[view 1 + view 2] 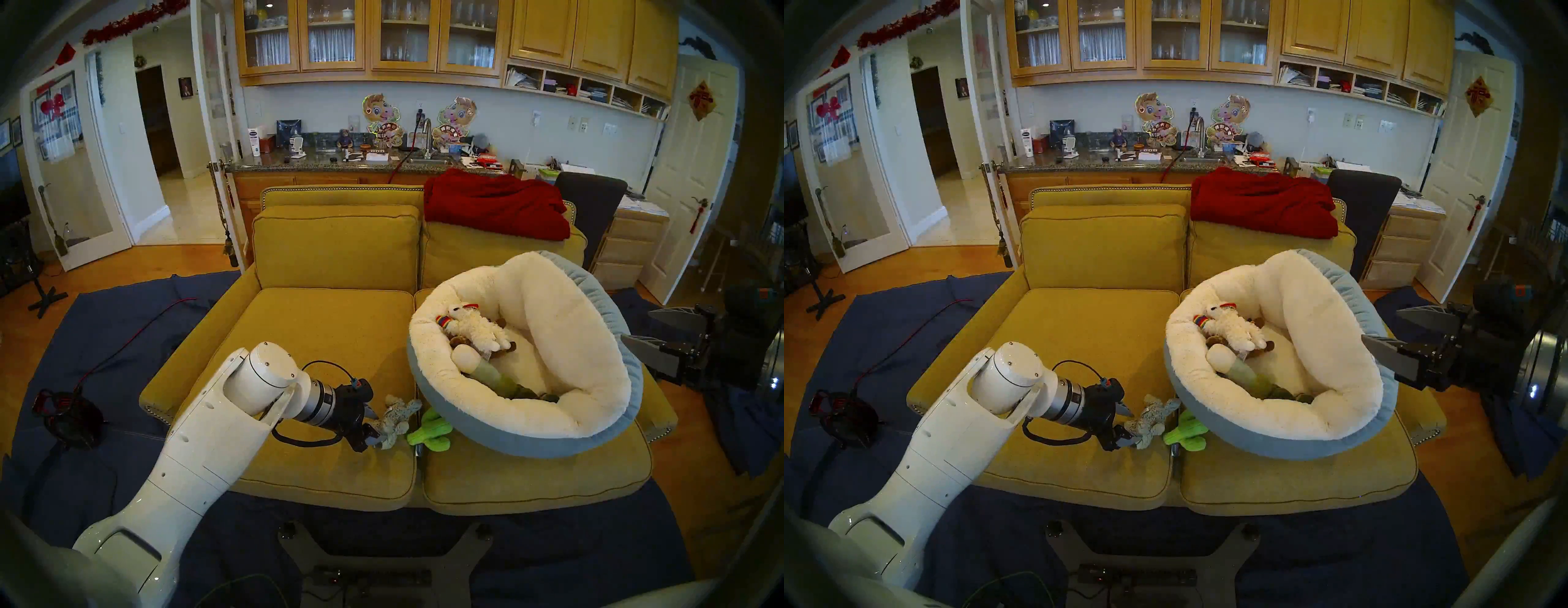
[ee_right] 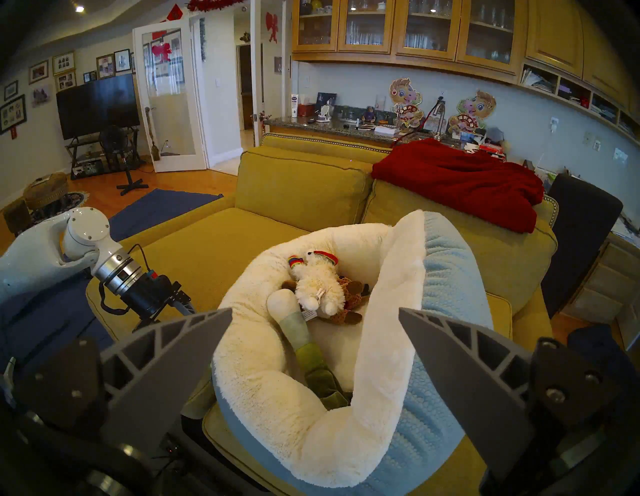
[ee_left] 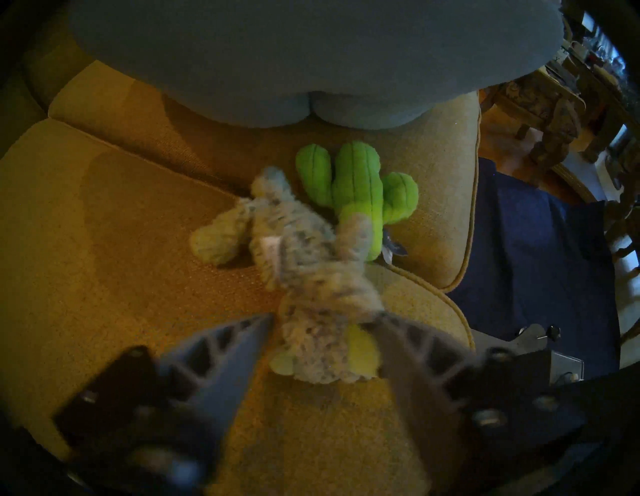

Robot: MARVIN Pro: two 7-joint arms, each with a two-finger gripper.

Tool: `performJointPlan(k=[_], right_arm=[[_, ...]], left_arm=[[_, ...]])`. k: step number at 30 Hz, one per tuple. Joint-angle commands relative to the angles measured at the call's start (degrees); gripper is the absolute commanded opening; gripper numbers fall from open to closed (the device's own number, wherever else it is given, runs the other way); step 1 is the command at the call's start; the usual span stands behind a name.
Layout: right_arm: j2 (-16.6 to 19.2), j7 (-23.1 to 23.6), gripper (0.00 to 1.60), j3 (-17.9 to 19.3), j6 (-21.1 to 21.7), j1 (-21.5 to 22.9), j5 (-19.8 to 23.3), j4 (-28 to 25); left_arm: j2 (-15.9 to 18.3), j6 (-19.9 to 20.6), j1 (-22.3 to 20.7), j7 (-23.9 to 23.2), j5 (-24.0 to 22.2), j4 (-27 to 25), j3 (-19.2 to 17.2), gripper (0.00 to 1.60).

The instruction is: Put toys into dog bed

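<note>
- Left pincer (image 3: 323, 324) — its two fingers are closing on the near end of the grey mottled animal (image 3: 304, 266), pads touching the plush on both sides; the wrist view is blurred, so whether the clamp is firm cannot be told.
- The grey animal is lying on the sofa seat (image 1: 314, 322), near the front edge where the two seat cushions are meeting, its long axis running away from the pincer toward the dog bed (image 1: 526, 441).
- The green cactus (image 3: 356, 194) is lying just beside the grey animal, touching it on the far side, just in front of the near side of the bed.
- The bed is sitting on the right seat cushion, propped at a slant; the white lamb (image 1: 475, 327), the brown knitted animal (image 2: 349, 299) and the leek (image 1: 488, 371) are already resting inside.
- Right pincer (image 2: 315, 315) — fingers spread wide apart, gripping nothing, hovering beside the bed's outer right wall.
- Governing relation: the bed's opening is lying to the right of and above the left pincer, so the left arm, being nearer, is judged the one to lift the toy over the rim.
</note>
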Motion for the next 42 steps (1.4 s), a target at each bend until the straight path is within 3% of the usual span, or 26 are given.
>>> performJointPlan(k=[1, 4, 5, 16, 31, 42], right_arm=[[0.22, 0.14, 1.60, 0.70, -0.02, 0.10, -0.04, -0.01], [0.22, 0.14, 1.60, 0.70, -0.02, 0.10, -0.04, -0.01], [0.22, 0.14, 1.60, 0.70, -0.02, 0.10, -0.04, -0.01], [0.20, 0.11, 1.60, 0.67, -0.03, 0.12, -0.04, -0.01], [0.18, 0.05, 1.60, 0.60, -0.04, 0.15, -0.04, -0.02], [0.17, 0.05, 1.60, 0.59, -0.05, 0.15, -0.04, -0.02]], left_arm=[[-0.39, -0.19, -1.32, -0.14, -0.25, -0.90, -0.32, 0.53], [-0.41, -0.28, -1.32, -0.29, -0.23, -0.88, -0.31, 0.06], [-0.40, -0.32, -1.32, -0.35, -0.22, -0.88, -0.30, 0.00], [-1.43, -0.19, -0.94, 1.35, -0.75, -2.69, -2.41, 0.00], [-2.21, 3.08, -3.98, 0.77, -3.49, -7.28, -7.29, 0.00], [-1.93, 6.46, -5.64, 4.16, 0.92, -10.64, -6.94, 0.00]])
